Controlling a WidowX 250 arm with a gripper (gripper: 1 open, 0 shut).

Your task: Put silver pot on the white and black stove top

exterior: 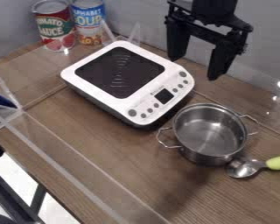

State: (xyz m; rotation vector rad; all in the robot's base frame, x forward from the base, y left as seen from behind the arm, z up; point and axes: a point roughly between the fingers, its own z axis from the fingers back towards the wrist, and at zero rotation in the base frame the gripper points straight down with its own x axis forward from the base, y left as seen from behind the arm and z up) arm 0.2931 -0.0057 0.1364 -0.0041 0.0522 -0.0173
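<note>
1. The claw (199, 59) hangs above the back of the wooden surface (95, 149), its two dark fingers spread wide apart and holding nothing.
2. The silver pot (209, 135) sits upright on the surface, just beside the front right corner of the stove top (127, 80).
3. A spoon (257, 165) lies near the pot's right side.
4. Two cans (70, 24) stand behind the stove top.

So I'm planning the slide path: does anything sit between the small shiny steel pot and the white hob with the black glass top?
Nothing visible: the small shiny steel pot stands right beside the white hob, bare wood between.
</note>
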